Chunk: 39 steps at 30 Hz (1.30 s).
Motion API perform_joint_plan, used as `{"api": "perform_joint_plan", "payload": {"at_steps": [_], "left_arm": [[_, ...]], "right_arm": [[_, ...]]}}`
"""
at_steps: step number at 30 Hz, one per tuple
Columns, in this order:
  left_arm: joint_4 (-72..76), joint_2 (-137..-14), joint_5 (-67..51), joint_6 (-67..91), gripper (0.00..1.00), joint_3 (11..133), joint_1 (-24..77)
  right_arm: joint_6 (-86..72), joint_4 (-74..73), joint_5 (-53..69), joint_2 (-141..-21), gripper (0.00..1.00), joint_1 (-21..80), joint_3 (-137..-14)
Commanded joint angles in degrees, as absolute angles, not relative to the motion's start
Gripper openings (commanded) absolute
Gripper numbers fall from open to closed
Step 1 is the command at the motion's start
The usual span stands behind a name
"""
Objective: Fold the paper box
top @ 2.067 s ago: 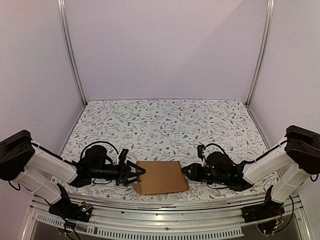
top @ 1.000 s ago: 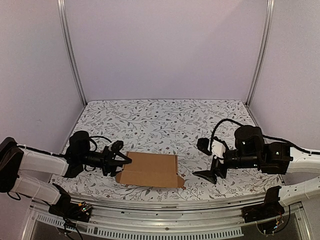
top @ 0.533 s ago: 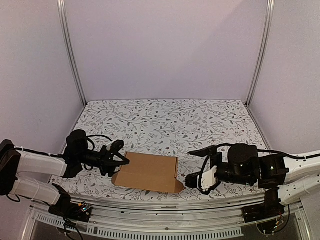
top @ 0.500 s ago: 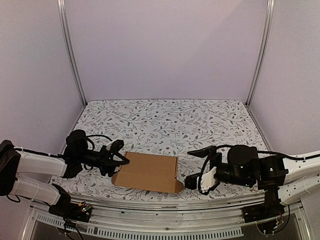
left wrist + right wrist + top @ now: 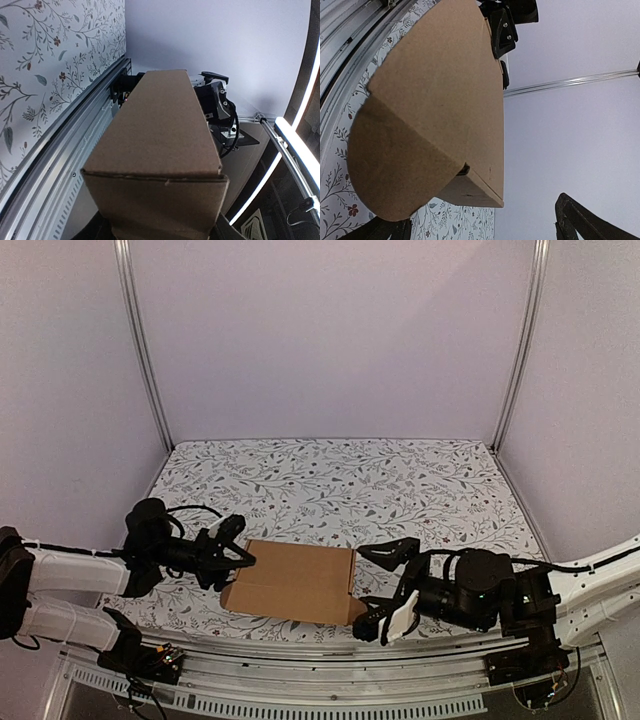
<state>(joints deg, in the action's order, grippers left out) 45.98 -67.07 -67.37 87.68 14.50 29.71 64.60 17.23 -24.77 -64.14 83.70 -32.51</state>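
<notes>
The box (image 5: pixel 295 582) is held in the air above the floral table (image 5: pixel 340 480) near its front edge, between the two arms. The left gripper (image 5: pixel 238 562) is closed partway on the box's left end, and in its wrist view the cardboard (image 5: pixel 155 150) fills the frame right ahead. The right gripper (image 5: pixel 362 590) stands wide open at the box's right end, one finger (image 5: pixel 580 220) on each side of the rounded end flap (image 5: pixel 395 170), holding nothing.
</notes>
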Motion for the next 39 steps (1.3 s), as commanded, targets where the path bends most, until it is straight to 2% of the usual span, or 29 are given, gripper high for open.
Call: {"api": "perform_joint_plan", "payload": {"at_steps": [1,14,17,22,29,32,39], "left_arm": [[48.38,-66.64,-68.46,87.48,0.00,14.15,29.35],[49.70,-65.84,-69.48,88.67,0.00,14.17,29.68],[49.70,-65.87,-69.44,88.52,0.00,14.07,29.75],[49.56,-65.91,-69.43,88.52,0.00,14.30,29.79],[49.01,-66.17,-69.18,88.45,0.00,14.53,29.97],[47.99,-66.50,-68.96,88.01,0.08,14.50,29.97],[41.51,-64.94,-67.02,83.84,0.63,14.71,29.88]], "right_arm": [[66.91,18.78,-24.12,-64.07,0.99,85.07,-32.58],[71.45,24.44,-26.85,-72.10,0.98,86.31,-33.52],[72.45,25.16,-27.40,-73.56,0.89,86.29,-34.19],[72.04,27.52,-28.74,-74.74,0.67,86.41,-34.69],[71.33,31.58,-30.07,-75.18,0.49,86.65,-34.04],[70.90,32.90,-30.66,-75.40,0.43,86.83,-33.81],[68.28,32.93,-32.77,-74.52,0.39,87.01,-32.44]]}}
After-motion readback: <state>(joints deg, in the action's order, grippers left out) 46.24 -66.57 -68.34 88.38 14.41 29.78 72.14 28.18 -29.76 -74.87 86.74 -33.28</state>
